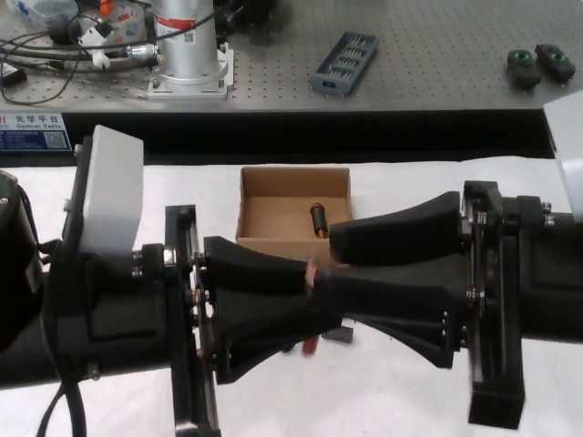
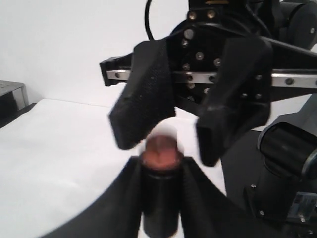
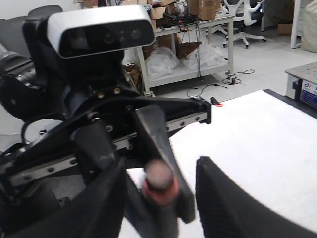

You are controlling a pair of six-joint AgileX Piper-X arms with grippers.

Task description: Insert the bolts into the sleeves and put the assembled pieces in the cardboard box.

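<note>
Sleeve (image 2: pixel 159 198), black and cylindrical, is pinched between the closed fingers of the left gripper (image 2: pixel 159 169), with a copper-coloured bolt (image 2: pixel 161 146) seated in its end. The right gripper (image 2: pixel 166 141) is held opposite, nose to nose above the white cloth (image 1: pixel 410 391), its textured black fingers spread on either side of the bolt head (contact cannot be made out). One assembled piece (image 1: pixel 318 218) lies in the cardboard box (image 1: pixel 293 181) behind.

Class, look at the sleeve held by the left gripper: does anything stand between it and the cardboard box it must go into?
Nothing visible does. The left gripper holds the sleeve in front of the cardboard box, whose top is open. The open right gripper flanks the bolt; one assembled piece lies inside the box.
</note>
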